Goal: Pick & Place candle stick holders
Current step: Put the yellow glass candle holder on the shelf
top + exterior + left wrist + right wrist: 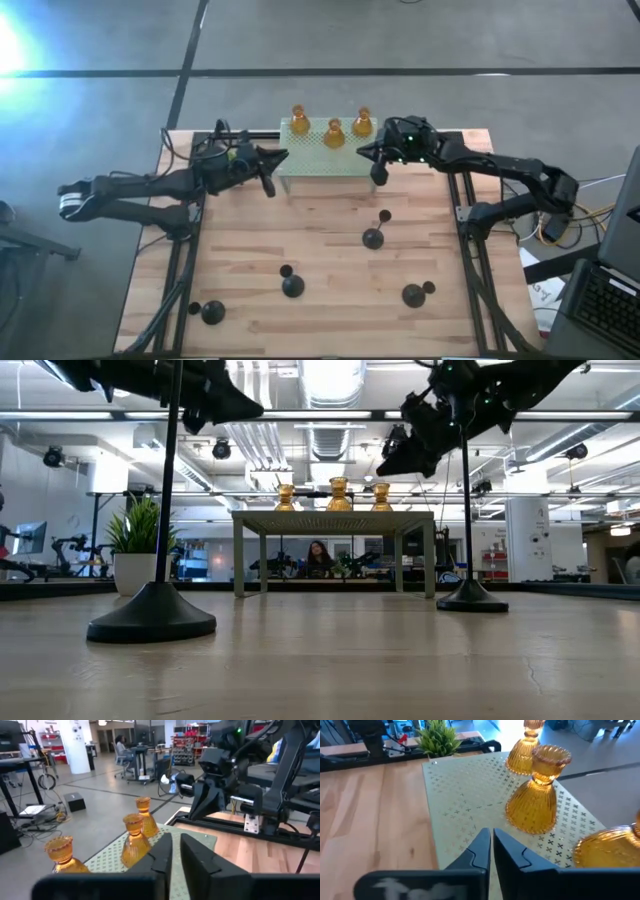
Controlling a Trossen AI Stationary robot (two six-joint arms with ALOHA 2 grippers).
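Note:
Three amber holders (299, 120) (334, 133) (362, 123) stand upright on the mint-green perforated stand (320, 160) at the far middle of the table. Several black holders stand upright on their round bases on the wood: one at mid right (373, 237), one near the middle (292, 286), one near right (413, 294), one near left (212, 312). My left gripper (268, 183) hovers at the stand's left end, shut and empty (175, 855). My right gripper (379, 174) hovers over the stand's right near corner, shut and empty (491, 845).
A small green potted plant (138, 555) stands left of the stand, at the far left. The stand's legs (240, 560) leave open room beneath it. The bare wood (320, 215) between the stand and the black holders is free. Black rails run along both table sides.

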